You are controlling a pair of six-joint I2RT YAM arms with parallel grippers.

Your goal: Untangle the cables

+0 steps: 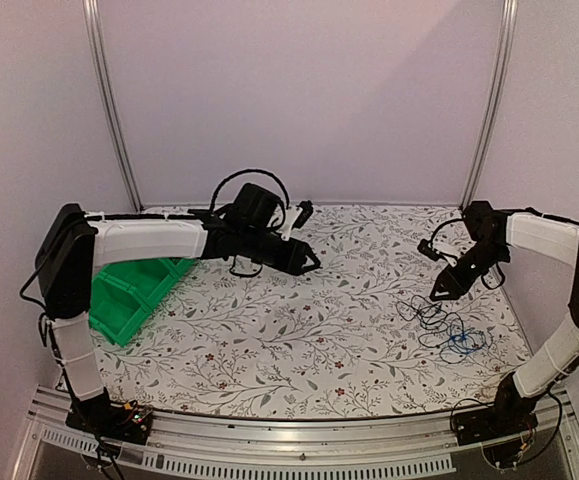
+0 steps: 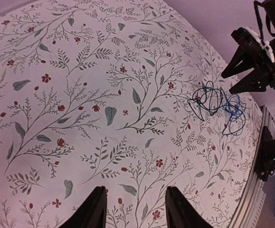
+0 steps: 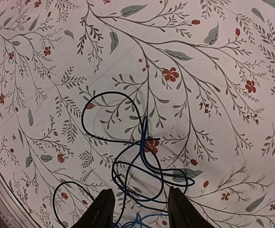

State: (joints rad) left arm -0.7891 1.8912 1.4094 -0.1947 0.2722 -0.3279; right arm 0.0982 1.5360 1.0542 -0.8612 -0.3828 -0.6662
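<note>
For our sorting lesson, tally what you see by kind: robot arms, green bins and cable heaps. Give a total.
Robot arms: 2 (left arm, right arm)
Green bin: 1
Cable heap: 1, blue and dark strands too tangled to count singly
Total: 4

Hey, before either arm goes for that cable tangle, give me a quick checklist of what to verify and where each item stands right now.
1. Right gripper open and empty: ok.
2. Right gripper lined up over the cables: ok, the tangle lies just under and ahead of its fingers.
3. Left gripper open and empty: ok.
4. Left gripper close enough to help: not ok, it hangs well away from the tangle.
5. Cables separated: not ok, the blue cable runs through the black loops.
6. Which strand lies on top: cannot tell.
</note>
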